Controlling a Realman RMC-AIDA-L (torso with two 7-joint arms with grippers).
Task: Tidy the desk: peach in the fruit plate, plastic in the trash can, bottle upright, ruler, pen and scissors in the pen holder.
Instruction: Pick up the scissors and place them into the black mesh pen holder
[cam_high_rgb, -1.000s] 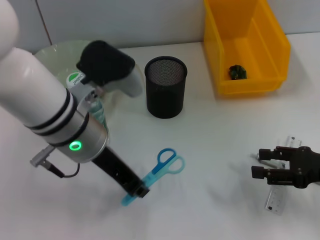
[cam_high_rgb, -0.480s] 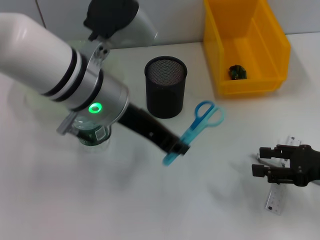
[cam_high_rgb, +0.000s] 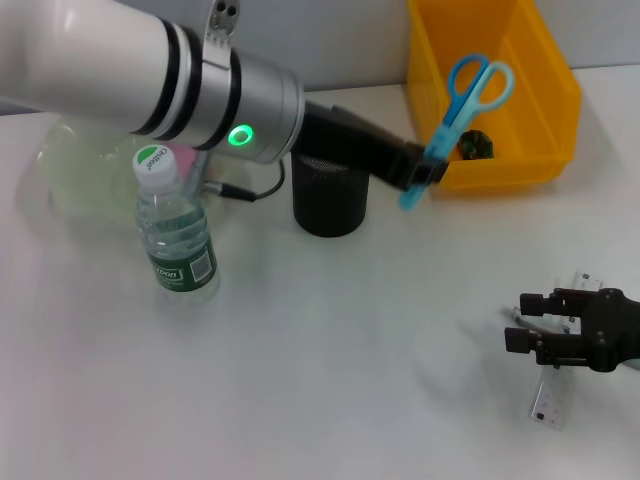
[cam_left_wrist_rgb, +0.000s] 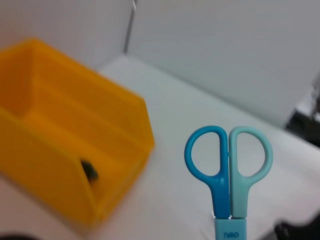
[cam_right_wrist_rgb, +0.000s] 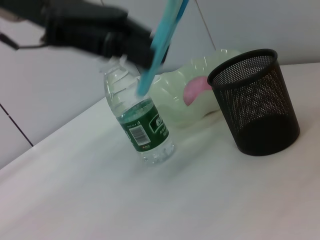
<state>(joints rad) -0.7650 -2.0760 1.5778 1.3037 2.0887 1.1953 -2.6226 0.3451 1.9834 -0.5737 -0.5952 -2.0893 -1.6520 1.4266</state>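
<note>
**Scissors in the air, pen holder not yet filled**

The left gripper (cam_high_rgb: 418, 172) is clamped on the blade end of the blue scissors (cam_high_rgb: 462, 98), handles uppermost, holding them clear of the desk between the black mesh pen holder (cam_high_rgb: 331, 190) and the yellow bin (cam_high_rgb: 540, 100); in the head view the handles overlap the bin's opening. Judging by that, the scissors have yet to be brought over the holder and lowered in.

Done, as far as can be seen: the water bottle (cam_high_rgb: 176, 238) stands upright with its green cap on, and something pink that is probably the peach (cam_right_wrist_rgb: 196, 91) lies in the pale green fruit plate (cam_high_rgb: 70, 175). A dark crumpled item (cam_high_rgb: 475, 145) lies at the bottom of the bin, likely the plastic.

Left to do: the clear ruler (cam_high_rgb: 556, 392) lies flat on the desk under the right gripper (cam_high_rgb: 515, 325), which sits just over it with its fingers apart, holding nothing. No pen is visible, and whether the holder already contains anything cannot be told
</note>
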